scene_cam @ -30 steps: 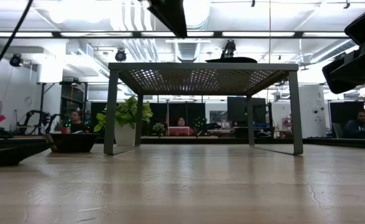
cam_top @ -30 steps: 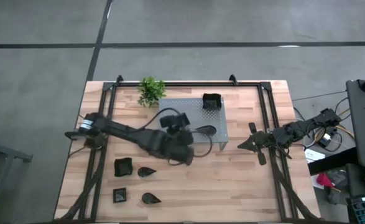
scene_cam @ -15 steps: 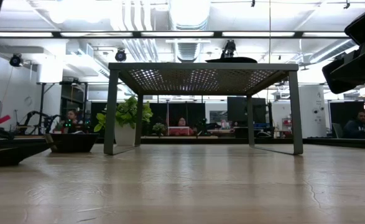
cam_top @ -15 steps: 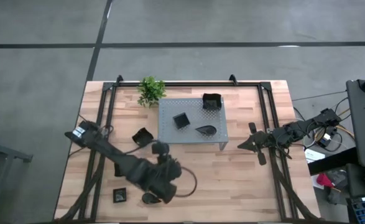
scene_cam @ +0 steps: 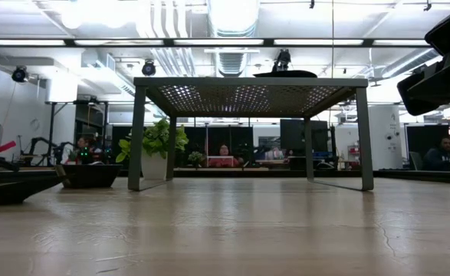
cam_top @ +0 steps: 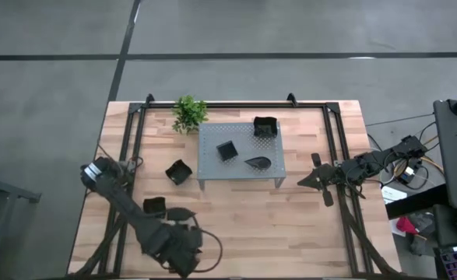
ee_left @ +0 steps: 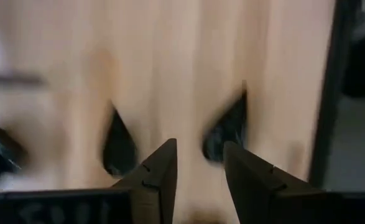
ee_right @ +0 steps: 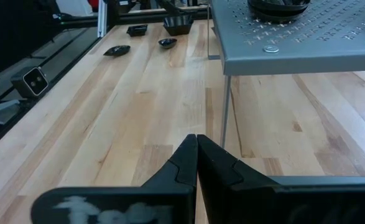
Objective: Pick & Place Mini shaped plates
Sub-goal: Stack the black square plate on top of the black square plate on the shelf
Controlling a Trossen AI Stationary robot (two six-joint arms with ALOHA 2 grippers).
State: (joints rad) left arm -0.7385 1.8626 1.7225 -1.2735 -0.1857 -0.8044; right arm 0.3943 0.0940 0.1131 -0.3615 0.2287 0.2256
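Small glossy black plates are spread about. On the grey perforated stand [cam_top: 240, 152] rest two square plates [cam_top: 265, 127] [cam_top: 227, 150] and a teardrop plate [cam_top: 258, 162]. Flat on the table lie a square plate [cam_top: 177, 173], another square plate [cam_top: 154, 207] and a teardrop plate [cam_top: 180, 212]. My left gripper [ee_left: 199, 168] hangs open, pointing down, over the near left of the table [cam_top: 177, 250]. Two teardrop plates [ee_left: 119, 143] [ee_left: 227, 127] lie below it, one off each fingertip, untouched. My right gripper [ee_right: 196, 149] is shut and holds nothing, at the right [cam_top: 306, 180].
A small green potted plant [cam_top: 189, 113] stands at the far left corner of the stand. Black frame rails [cam_top: 127, 148] run along both table sides. Bare wood [cam_top: 290, 225] lies between the stand and the near edge.
My left gripper has swung from the near left side of the stand toward the table's near edge, sinking a little and tipping to point down. Its arm no longer covers the square plate on the stand or the one beside it on the table.
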